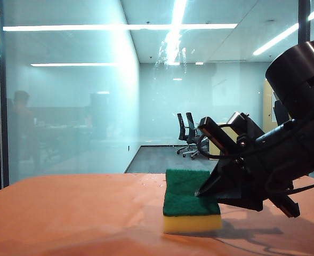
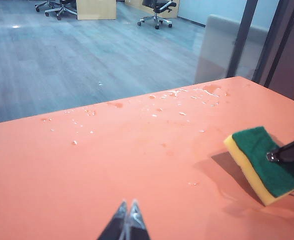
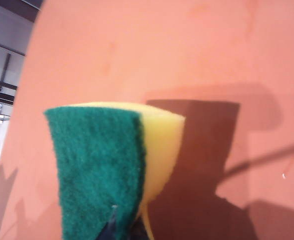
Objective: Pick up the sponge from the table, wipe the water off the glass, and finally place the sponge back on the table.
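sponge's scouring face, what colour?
Dark green, on the yellow foam block sponge; the right wrist view shows it best.

Right arm fills the frame's edge now, all matte black, boxy angular links topped by a fat glossy black cylinder. Thin black cables loop along its underside. The right gripper tapers to a dark wedge, plain black on its upper face. Over on the left gripper, two slim, dark grey pointed fingertips, pale glints along their edges.
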